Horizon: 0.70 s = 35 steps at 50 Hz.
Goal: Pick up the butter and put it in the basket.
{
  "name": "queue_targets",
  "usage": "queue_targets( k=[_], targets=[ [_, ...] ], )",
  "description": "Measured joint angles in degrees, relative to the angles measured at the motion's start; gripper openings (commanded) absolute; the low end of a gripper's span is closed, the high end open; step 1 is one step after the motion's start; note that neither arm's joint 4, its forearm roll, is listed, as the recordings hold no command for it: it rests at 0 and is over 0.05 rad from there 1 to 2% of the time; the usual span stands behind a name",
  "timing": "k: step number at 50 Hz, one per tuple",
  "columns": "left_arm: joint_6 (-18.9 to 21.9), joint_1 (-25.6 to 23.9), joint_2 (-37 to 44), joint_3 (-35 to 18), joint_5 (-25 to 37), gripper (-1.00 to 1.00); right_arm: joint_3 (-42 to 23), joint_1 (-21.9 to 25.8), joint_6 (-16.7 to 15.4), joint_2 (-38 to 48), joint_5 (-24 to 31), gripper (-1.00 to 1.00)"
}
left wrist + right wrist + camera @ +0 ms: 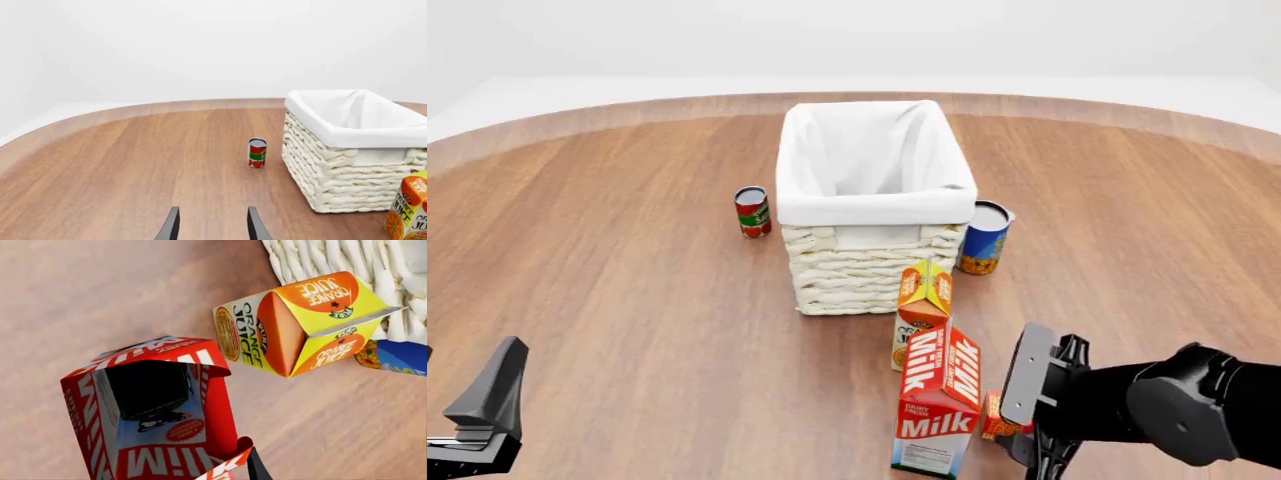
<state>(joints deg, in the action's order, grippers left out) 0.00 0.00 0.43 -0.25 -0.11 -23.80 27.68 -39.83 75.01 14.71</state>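
Observation:
The butter [997, 417] shows as a small red-orange box on the table, mostly hidden between the Milk carton [940, 402] and my right gripper [1024, 420]. The gripper is low, right beside it, and looks open. Only one fingertip [257, 471] shows in the right wrist view, close against the Milk carton [160, 410]. The cream wicker basket [874, 262] with a white liner stands in the table's middle and also shows in the left wrist view [333, 170]. My left gripper [487, 420] is open and empty at the near left, its fingers [171, 227] spread apart.
An orange juice carton [922, 305] stands between the Milk carton and the basket. A blue can [984, 238] stands at the basket's right and a tomato can [751, 212] at its left. The wooden table [627, 300] curves away at the back.

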Motion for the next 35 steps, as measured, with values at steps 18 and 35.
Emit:
queue_targets(
  k=[18, 35],
  targets=[
    [0.00, 0.00, 0.00, 0.00, 0.00, 1.00, -0.70, 0.37, -0.41, -0.49, 2.83, -1.00],
    [0.00, 0.00, 0.00, 0.00, 0.00, 1.00, -1.28, 2.15, 0.14, -1.66, 5.40, -1.00]
  ],
)
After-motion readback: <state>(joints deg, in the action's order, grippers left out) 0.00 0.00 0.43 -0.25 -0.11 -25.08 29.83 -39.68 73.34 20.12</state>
